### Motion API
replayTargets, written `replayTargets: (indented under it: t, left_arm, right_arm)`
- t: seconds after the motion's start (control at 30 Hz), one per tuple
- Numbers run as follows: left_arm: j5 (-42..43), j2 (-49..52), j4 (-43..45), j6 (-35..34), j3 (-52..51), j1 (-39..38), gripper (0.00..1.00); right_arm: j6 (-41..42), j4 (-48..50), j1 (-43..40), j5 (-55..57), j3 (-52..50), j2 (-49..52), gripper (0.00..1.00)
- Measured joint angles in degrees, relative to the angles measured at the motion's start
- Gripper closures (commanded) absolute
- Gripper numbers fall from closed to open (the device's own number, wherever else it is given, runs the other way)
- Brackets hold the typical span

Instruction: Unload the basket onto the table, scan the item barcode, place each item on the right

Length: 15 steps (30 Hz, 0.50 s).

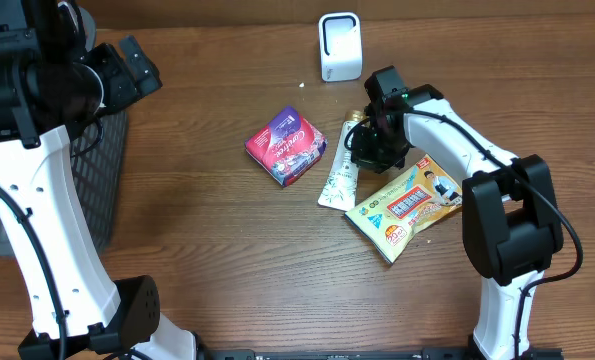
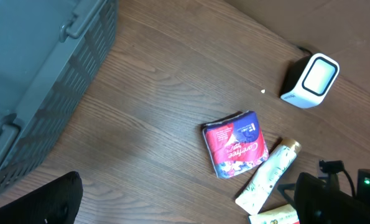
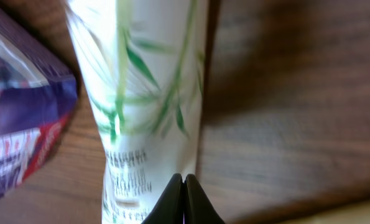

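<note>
Wooden table [image 1: 227, 250] bears the white tube [image 3: 147, 93] beneath the right claw [image 3: 184, 180], pinched shut.

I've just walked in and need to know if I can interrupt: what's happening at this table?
The right tool is shut and down over the white tube, which lies between a red packet and a yellow snack pouch; whether it grips the tube is unclear. The left tool hangs open near the grey basket. The white scanner stands apart, nothing presented to it yet.
</note>
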Motion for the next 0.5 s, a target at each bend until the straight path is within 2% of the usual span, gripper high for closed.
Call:
replayTargets:
  t: [0.23,0.5]
  left_arm:
    - [-0.02,0.0,0.0,0.0,0.0,0.02,0.0]
    - [0.0,0.0,0.0,-0.02,0.0,0.0,0.0]
  right_arm:
    - [-1.75,-4.48,-0.02,-0.35,9.49,-0.13,0.96]
    - [-3.28,-1.16,-0.04,-1.77,7.54,-0.15,0.96]
